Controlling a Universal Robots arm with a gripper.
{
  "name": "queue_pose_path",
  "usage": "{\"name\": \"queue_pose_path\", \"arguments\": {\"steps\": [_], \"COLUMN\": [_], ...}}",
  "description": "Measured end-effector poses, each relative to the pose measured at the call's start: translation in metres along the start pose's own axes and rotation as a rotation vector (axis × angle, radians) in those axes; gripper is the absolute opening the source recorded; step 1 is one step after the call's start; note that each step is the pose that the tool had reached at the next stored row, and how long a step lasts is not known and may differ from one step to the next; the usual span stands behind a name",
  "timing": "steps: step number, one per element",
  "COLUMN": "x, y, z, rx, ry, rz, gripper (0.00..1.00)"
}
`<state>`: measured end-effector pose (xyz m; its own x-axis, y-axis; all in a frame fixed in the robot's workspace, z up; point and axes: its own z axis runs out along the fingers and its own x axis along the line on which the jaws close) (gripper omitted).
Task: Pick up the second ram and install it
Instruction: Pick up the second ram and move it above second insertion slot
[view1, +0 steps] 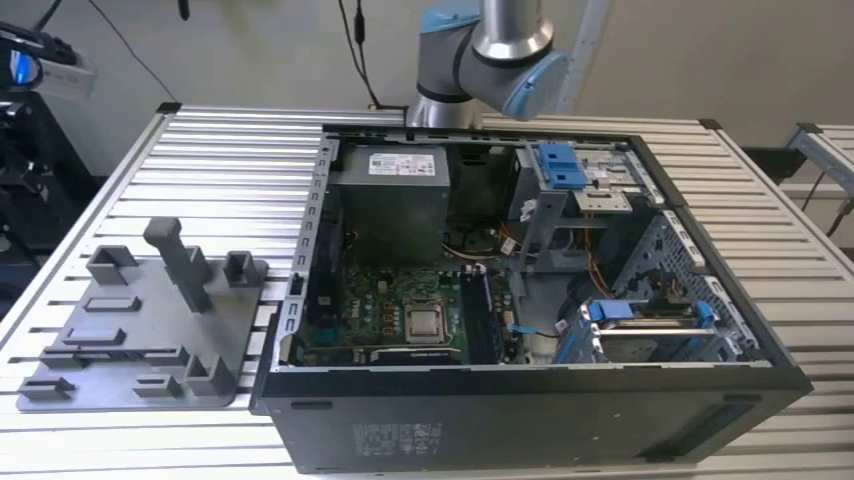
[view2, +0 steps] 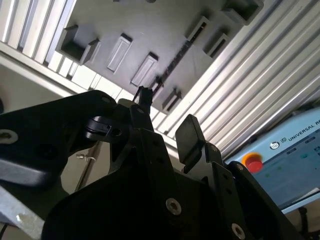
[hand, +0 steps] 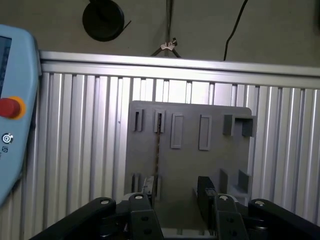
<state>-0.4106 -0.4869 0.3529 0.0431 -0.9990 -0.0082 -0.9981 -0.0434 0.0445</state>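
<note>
My pincer (hand: 176, 186) (view2: 167, 112) hangs part open and empty above the grey tray (hand: 200, 165) (view2: 150, 25).
The second ram (hand: 157, 145) (view2: 175, 60) stands on edge in one long slot of that tray, clear of my pincer in both wrist views.

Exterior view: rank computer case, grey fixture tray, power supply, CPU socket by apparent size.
Largest to smallest:
1. computer case
2. grey fixture tray
3. power supply
4. CPU socket
The tray sits nearer the camera than the power supply, which may exaggerate the gap between them.

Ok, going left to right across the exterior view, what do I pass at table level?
grey fixture plate → CPU socket on the motherboard → lower drive cage with its blue clip
</note>
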Motion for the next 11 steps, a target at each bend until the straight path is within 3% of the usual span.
{"name": "queue_pose_path", "arguments": {"steps": [11], "x": [0.0001], "y": [-0.0006], "z": [0.0134], "rx": [0.0003], "ry": [0.0004], "rz": [0.000], "gripper": [0.48]}}
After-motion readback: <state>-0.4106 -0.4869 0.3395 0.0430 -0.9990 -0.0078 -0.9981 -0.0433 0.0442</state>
